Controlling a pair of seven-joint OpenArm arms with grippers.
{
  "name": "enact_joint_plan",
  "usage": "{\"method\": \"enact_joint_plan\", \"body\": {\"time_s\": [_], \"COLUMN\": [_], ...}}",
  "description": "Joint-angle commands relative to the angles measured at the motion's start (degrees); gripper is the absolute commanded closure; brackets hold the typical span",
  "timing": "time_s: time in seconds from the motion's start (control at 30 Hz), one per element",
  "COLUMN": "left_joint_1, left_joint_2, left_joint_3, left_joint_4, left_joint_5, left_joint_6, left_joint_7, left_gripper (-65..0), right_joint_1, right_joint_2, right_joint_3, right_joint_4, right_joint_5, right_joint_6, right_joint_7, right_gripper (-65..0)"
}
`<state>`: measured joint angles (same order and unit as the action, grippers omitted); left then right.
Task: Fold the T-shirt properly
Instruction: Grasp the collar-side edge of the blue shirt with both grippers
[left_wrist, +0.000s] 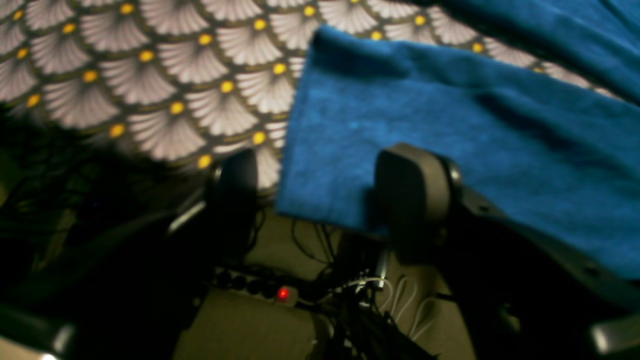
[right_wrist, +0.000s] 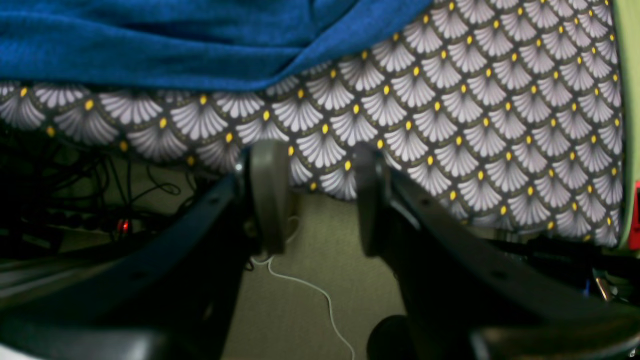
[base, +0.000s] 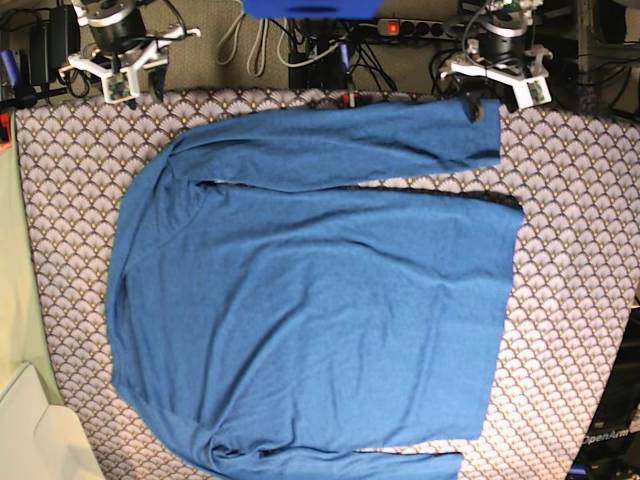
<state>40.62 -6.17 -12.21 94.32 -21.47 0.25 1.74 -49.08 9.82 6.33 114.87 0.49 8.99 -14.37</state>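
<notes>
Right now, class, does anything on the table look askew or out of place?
The shirt lies flat, collar toward the base view's left. One sleeve cuff hangs over the table edge, with the left pincer at it. Otherwise nothing stands out.

A lab: power strip (base: 405, 28) and tangled cables (base: 250, 45) behind a fan-patterned tablecloth (base: 70, 170).

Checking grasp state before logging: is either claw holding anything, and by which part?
Nothing held. Left claw open at the T-shirt sleeve cuff; right claw open, empty.
</notes>
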Motion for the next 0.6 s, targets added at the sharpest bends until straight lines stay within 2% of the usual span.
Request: {"method": "enact_joint_plan", "body": {"time_s": [0.0,0.13,0.27,0.4,0.57], "left_joint_1": [0.2,0.2,-0.1,-0.1,-0.1], "left_joint_2": [-0.3,-0.2,-0.2,-0.2,-0.2], "left_joint_3": [-0.1,-0.1,-0.1,-0.1,-0.2], "left_joint_4": [0.8,0.8,0.8,-0.4,-0.9], "left_joint_5": [0.0,0.0,-0.2,-0.3,-0.5], "left_joint_6": [-0.1,-0.1,-0.1,-0.1,-0.1], "left_joint_7": [-1.2,-1.2,-1.2,-1.2,-1.2], "left_gripper": [-35.8,-18.5,-5.5,-0.4,-0.2], "right_joint_1": [-0.5,-0.5,-0.5,-0.5,-0.5], "right_joint_2": [0.3,0.3,0.3,0.3,0.3], "right_joint_3": [0.1,0.1,0.1,0.1,0.1], "right_joint_4": [1.0,1.0,1.0,1.0,1.1], "right_joint_5": [0.3,0.3,0.3,0.3,0.3], "right_joint_6": [-0.1,-0.1,-0.1,-0.1,-0.1], "right_joint_7": [1.3,1.3,1.3,1.3,1.7], "right_gripper": [-23.3,-23.3,-23.3,-23.3,-23.3]}}
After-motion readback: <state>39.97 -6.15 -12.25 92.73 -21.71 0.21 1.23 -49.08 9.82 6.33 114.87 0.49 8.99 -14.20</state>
